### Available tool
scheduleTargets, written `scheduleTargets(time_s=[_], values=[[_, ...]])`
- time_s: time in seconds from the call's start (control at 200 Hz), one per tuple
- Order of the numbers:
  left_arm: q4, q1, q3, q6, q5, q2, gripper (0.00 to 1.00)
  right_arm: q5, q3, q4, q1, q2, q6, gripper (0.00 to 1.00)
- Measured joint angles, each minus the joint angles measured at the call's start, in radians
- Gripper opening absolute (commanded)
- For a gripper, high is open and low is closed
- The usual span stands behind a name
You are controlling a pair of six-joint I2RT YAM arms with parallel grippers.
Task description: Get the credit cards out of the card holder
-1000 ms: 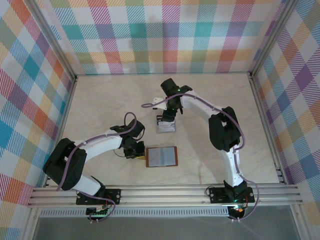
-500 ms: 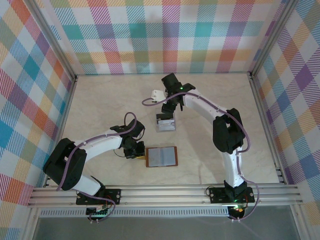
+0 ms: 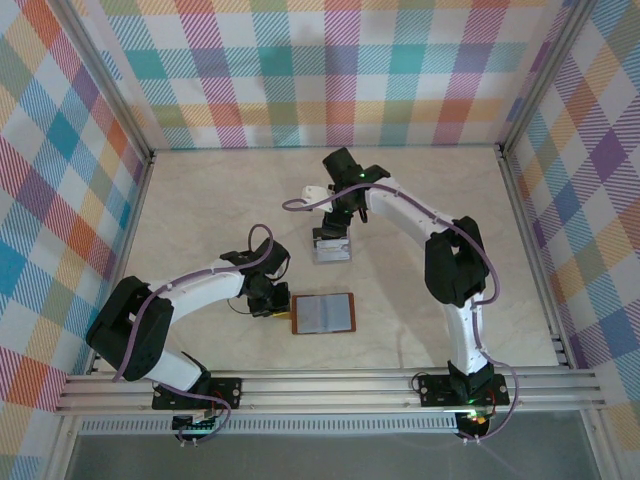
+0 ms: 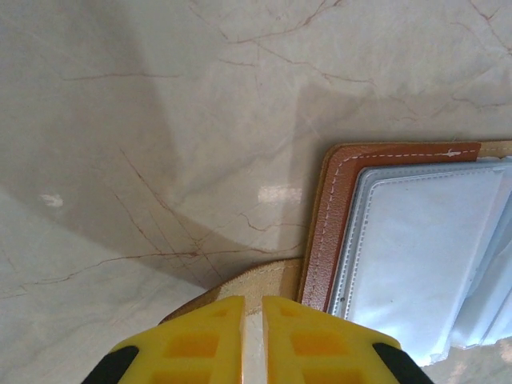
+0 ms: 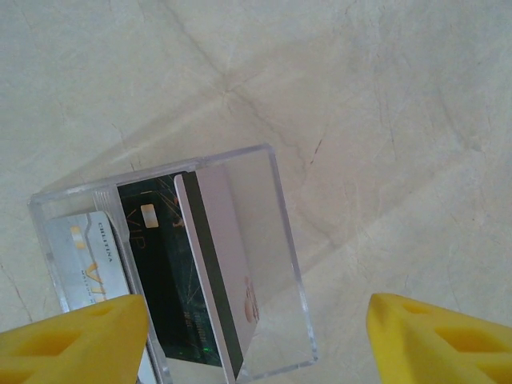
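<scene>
The card holder (image 3: 323,313) lies open on the table, brown border round a grey-blue inside (image 4: 416,256). My left gripper (image 3: 271,302) sits at its left edge, shut on the tan strap tab (image 4: 268,284), yellow fingertips (image 4: 214,320) almost touching. Three credit cards stand in a clear box (image 5: 286,232): a light grey one (image 5: 84,260), a dark green one (image 5: 156,272) and a whitish one with a dark stripe (image 5: 232,248). My right gripper (image 5: 252,320) hovers open above that box (image 3: 345,257), holding nothing.
Plaid walls enclose the marble table on three sides. A metal rail (image 3: 330,385) with the arm bases runs along the near edge. Bare tabletop lies to the left and right of the box and behind it.
My right gripper has lifted higher above the clear box. The left gripper and the card holder have stayed put.
</scene>
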Motion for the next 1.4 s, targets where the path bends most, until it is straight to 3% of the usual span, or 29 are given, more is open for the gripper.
scheduleTargets(time_s=[0.355,1.4], values=[[0.011,0.000,0.000,0.000,0.000,0.000,0.14,0.010,0.021,-0.007,0.000,0.078,0.000,0.73],[0.011,0.006,0.000,0.002,0.000,0.000,0.14,0.178,0.042,0.237,0.000,0.044,0.028,0.75]])
